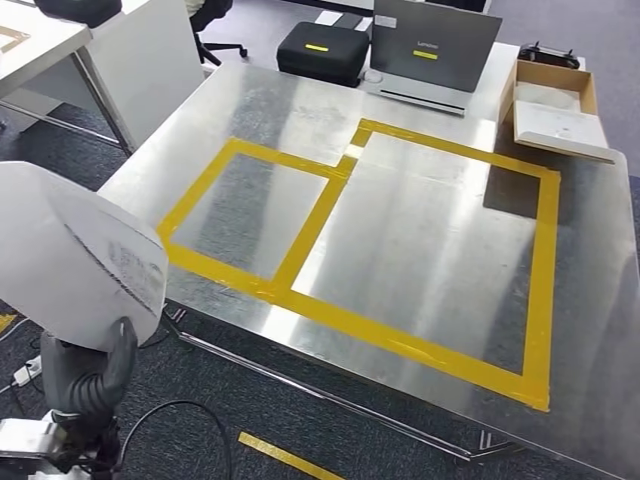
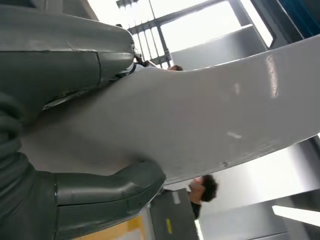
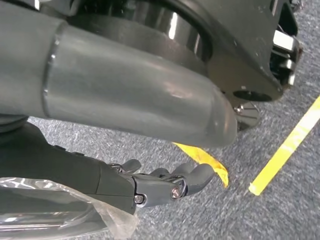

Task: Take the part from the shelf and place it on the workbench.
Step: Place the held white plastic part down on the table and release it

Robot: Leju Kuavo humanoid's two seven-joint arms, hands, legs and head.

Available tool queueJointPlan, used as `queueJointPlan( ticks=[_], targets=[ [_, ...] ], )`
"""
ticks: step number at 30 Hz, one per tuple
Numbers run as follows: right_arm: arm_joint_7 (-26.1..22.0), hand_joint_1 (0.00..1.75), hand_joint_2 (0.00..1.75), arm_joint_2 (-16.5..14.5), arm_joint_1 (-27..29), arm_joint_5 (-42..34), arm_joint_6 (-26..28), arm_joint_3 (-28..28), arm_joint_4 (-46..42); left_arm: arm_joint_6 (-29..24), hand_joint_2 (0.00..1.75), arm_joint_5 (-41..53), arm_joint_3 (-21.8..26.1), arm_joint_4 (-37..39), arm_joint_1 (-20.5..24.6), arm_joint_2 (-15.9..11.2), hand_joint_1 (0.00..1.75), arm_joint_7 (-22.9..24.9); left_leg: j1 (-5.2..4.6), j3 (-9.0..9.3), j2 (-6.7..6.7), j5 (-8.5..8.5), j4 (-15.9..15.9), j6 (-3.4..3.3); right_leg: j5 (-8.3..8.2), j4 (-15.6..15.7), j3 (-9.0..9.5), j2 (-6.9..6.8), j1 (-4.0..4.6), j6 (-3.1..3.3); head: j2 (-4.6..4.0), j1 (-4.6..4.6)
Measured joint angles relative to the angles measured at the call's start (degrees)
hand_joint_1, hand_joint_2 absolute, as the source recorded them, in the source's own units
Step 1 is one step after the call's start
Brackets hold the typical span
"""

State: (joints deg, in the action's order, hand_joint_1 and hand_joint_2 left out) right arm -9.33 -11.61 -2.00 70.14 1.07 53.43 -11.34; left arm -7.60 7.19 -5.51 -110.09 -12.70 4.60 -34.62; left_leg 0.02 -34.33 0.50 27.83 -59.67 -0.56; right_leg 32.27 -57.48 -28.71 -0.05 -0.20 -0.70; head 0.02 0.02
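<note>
A large white curved part (image 1: 72,265) with a printed label is at the lower left of the head view, off the near left corner of the workbench. My left hand (image 1: 87,385) grips it from below; in the left wrist view the part (image 2: 211,115) lies clamped between the thumb and fingers of that hand (image 2: 45,200). The metal workbench (image 1: 453,250) carries two rectangles of yellow tape (image 1: 302,240). My right hand (image 3: 124,100) hangs over grey carpet, its fingers (image 3: 177,182) apart and holding nothing.
At the bench's far edge stand a laptop (image 1: 434,45), a black case (image 1: 323,50) and an open cardboard box (image 1: 555,105). A white table (image 1: 151,60) stands to the left. A black cable (image 1: 177,415) loops on the floor. A person (image 2: 202,192) stands nearby.
</note>
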Motion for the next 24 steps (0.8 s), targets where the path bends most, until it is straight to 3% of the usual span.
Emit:
queueJointPlan(
  ticks=[16,24],
  targets=[
    [0.0,0.0,0.0,-0.2,0.0,0.1,-0.7,0.0,0.0,-1.2,1.75,4.1,0.2,0.1,0.4,-2.7,1.75,1.0,0.1,0.53,-0.02,0.22,0.0,-0.24,0.05,0.3,-0.19,-0.01,0.06,-0.43,0.0,-0.04],
    [0.5,0.0,0.0,-0.3,0.0,1.2,-4.2,0.0,0.0,-4.0,1.75,18.9,0.7,3.7,5.8,-8.7,1.75,7.6,0.18,0.62,-0.03,0.18,0.2,-0.18,0.07,0.2,0.08,0.01,0.14,-0.4,0.0,-0.04]
  ],
)
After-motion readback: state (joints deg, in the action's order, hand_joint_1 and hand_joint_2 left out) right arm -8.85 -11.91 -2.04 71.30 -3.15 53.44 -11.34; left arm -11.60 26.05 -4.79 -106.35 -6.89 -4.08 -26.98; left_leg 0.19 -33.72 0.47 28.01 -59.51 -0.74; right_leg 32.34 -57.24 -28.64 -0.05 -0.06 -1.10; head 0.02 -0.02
